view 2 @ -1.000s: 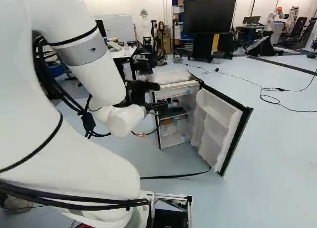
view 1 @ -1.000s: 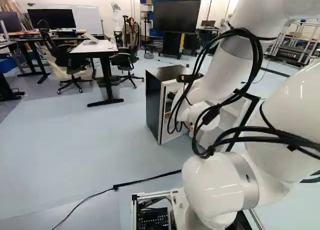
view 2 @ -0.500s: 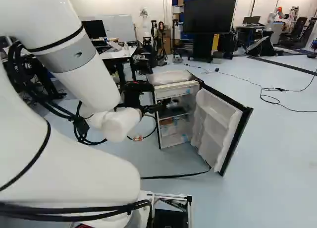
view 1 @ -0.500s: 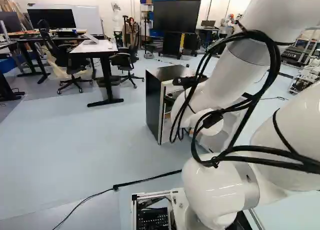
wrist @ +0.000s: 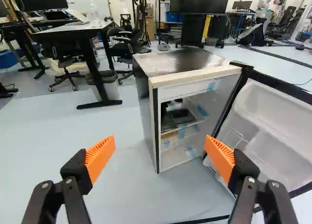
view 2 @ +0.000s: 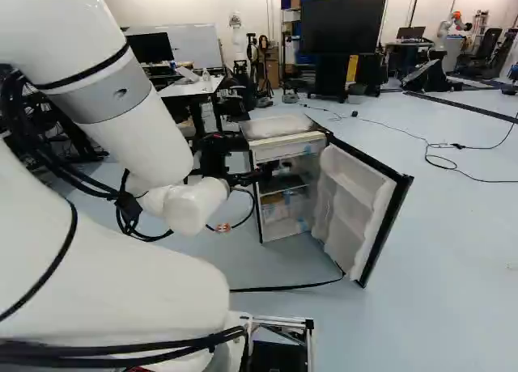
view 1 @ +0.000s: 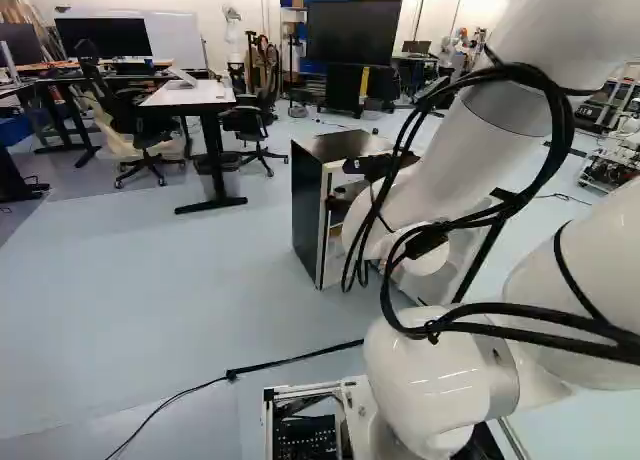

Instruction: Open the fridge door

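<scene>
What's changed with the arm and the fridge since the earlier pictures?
The arm has dipped slightly and drawn back a little. Nothing was visibly grabbed or let go. The fridge and its open door stayed put.

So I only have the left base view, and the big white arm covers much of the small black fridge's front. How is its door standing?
Observer: In the right base view, the black-framed door with the white moulded lining is swung wide open, baring the fridge's shelves.
Operator: Good. And the two-fingered black claw, is it holding anything?
Observer: No. The wrist view shows it open, its orange pads well apart with nothing gripped.
</scene>
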Robot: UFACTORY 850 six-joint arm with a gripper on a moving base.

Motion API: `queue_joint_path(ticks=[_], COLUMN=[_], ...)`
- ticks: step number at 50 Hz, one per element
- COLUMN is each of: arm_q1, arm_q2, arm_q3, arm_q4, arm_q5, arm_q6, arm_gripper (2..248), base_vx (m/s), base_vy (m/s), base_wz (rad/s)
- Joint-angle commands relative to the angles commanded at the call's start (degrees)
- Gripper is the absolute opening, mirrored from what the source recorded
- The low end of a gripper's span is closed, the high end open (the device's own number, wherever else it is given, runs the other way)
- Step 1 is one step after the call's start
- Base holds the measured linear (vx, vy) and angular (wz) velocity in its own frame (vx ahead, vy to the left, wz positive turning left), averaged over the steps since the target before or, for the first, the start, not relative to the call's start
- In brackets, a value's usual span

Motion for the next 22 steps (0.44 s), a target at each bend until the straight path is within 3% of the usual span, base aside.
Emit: queue_joint_path(ticks=[22], arm_q1=[0.0], arm_q2=[0.0], arm_q3=[0.0], arm_q4=[0.0], arm_q5=[0.0], arm_q6=[0.0], arm_gripper=[247], base_vx=[0.000], base_vy=[0.000], base_wz=[0.000])
